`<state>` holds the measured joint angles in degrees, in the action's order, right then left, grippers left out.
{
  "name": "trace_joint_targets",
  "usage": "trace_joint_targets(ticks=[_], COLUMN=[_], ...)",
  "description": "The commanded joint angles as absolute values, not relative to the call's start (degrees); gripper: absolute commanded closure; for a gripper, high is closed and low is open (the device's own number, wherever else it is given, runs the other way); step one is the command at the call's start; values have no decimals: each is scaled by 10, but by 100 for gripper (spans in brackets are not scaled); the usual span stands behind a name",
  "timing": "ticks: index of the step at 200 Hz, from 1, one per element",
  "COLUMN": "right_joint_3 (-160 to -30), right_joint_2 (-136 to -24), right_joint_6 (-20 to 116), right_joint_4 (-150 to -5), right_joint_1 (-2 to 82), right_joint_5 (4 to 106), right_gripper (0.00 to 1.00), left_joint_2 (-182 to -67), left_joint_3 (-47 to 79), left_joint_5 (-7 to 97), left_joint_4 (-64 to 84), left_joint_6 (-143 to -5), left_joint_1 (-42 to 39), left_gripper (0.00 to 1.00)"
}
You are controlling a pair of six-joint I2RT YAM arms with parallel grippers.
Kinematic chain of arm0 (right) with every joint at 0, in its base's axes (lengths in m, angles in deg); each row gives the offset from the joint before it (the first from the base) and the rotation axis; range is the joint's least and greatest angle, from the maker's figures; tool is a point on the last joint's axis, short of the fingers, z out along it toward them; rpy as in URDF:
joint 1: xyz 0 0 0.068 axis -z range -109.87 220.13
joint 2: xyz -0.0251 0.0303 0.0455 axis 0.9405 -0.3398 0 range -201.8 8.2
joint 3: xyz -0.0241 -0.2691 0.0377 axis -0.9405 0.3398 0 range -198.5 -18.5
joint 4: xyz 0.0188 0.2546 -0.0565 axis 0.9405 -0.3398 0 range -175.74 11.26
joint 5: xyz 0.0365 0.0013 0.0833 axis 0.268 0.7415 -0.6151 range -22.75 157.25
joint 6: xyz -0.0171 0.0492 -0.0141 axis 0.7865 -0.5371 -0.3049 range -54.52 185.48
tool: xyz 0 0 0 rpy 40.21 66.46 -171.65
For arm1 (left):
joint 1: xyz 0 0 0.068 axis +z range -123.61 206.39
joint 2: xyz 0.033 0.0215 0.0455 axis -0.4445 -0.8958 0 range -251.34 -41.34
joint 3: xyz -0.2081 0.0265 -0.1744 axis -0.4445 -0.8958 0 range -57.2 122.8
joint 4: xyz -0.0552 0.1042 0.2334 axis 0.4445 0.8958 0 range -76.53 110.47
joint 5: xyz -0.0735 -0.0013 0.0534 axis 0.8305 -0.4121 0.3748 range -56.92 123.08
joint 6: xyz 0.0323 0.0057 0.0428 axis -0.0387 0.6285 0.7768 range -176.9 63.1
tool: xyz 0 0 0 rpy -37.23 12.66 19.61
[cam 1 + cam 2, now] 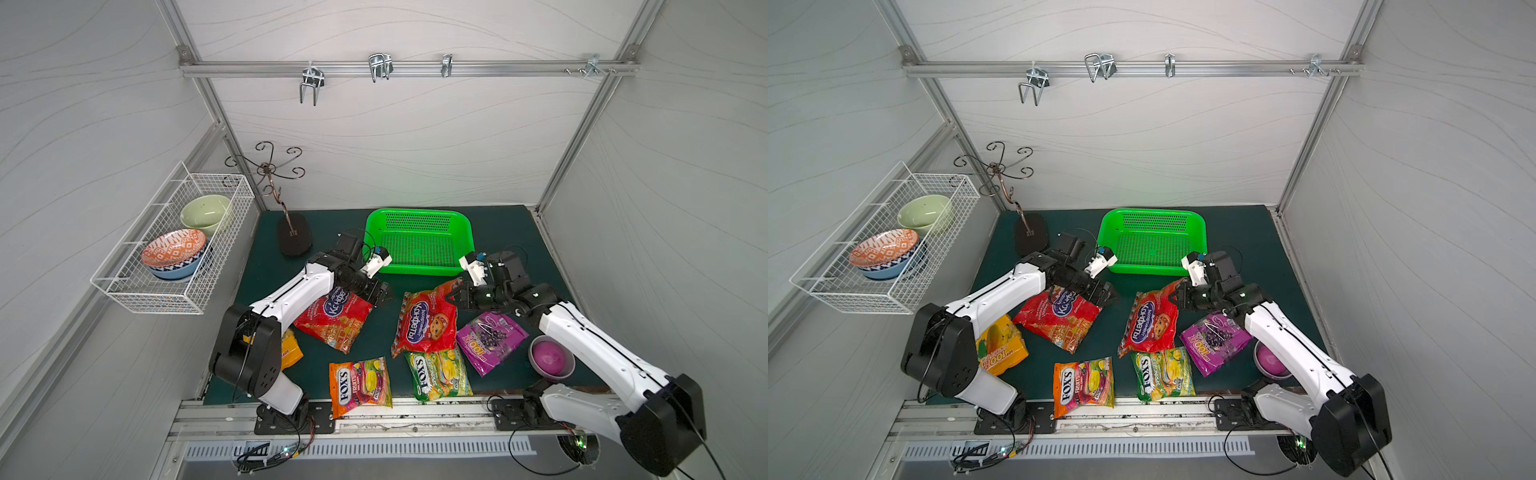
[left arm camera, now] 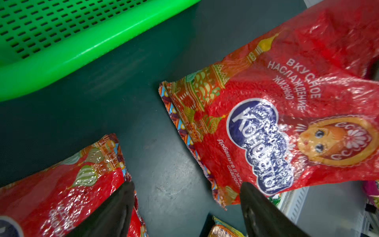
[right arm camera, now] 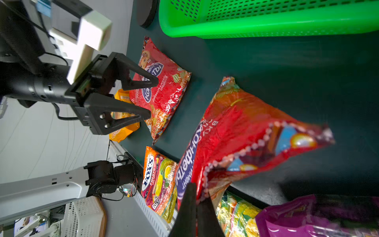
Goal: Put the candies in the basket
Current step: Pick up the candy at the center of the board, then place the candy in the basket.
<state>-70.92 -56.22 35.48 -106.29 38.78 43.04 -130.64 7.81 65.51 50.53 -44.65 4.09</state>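
Note:
The green basket (image 1: 415, 271) (image 1: 1150, 270) stands at the back of the mat with nothing in it. My right gripper (image 1: 452, 296) (image 3: 200, 198) is shut on the top corner of a red candy bag (image 1: 430, 326) (image 3: 246, 133) (image 2: 287, 106), and that end looks raised. My left gripper (image 1: 384, 296) (image 2: 187, 184) is open over bare mat, beside a second red bag (image 1: 334, 318) (image 2: 61, 195). Two FOX'S bags (image 1: 359, 384) (image 1: 438, 374) lie at the front edge. A purple grape bag (image 1: 490, 338) lies right of them. A yellow-orange bag (image 1: 1000, 349) is partly hidden by my left arm.
A purple-lined bowl (image 1: 550, 357) sits at the front right beside my right arm. A black mug-tree stand (image 1: 294, 239) is left of the basket. A white wire basket (image 1: 174, 245) with bowls hangs on the left wall. Metal hooks hang from the back rail.

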Motion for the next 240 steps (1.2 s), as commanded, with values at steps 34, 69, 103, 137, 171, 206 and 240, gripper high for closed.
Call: trace_joint_targets(ticks=[34, 69, 103, 137, 171, 206, 240], right_joint_3=[-885, -964, -1058, -1154, -1233, -1303, -1343], right_joint_2=[-603, -651, -712, -777, -832, -904, -976], right_joint_6=[335, 315, 336, 341, 339, 351, 355], right_joint_4=[-1052, -1027, -1032, -1033, -1019, -1015, -997], right_joint_1=[353, 341, 337, 336, 336, 350, 383], right_joint_5=[446, 440, 440, 410, 393, 386, 366], right_gripper=[100, 100, 100, 100, 100, 100, 100], left_joint_2=[-1300, -1298, -1301, -1291, -1269, -1268, -1271], left_joint_3=[191, 258, 289, 275, 233, 200, 182], left_joint_5=[629, 654, 670, 678, 676, 664, 637], left_joint_4=[636, 729, 757, 757, 725, 683, 657], left_joint_6=[-327, -276, -286, -300, -324, -355, -384], left_joint_1=[41, 68, 139, 192, 212, 214, 214], left_gripper=[14, 12, 11, 11, 11, 11, 11])
